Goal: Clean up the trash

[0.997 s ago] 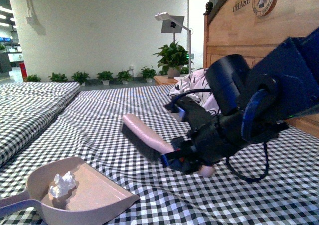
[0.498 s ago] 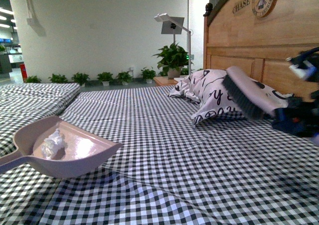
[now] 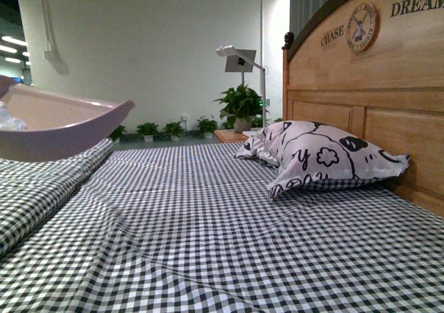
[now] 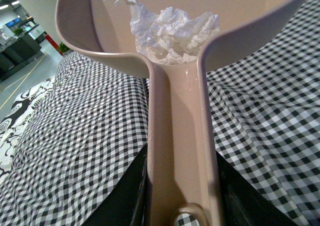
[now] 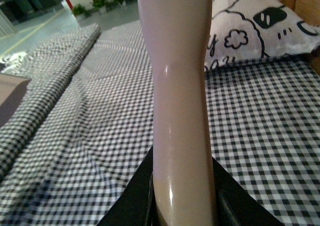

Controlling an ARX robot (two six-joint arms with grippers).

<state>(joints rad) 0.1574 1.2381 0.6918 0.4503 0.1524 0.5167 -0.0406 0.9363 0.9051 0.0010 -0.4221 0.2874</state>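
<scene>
dustpan (image 3: 66,122) risen, trash (image 4: 172,28) beyond left claw

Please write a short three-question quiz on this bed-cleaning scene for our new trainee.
1. True or false: the crumpled white tissue lies loose on the checked bedsheet.
2. Which gripper holds the dustpan? A. left B. right
3. What does the right gripper hold?

Key
1. False: it sits inside the dustpan, which is lifted clear of the sheet.
2. A: the left gripper clamps the dustpan's handle.
3. A pale pink brush handle, seen in the right wrist view above the sheet near the patterned pillow.
</scene>
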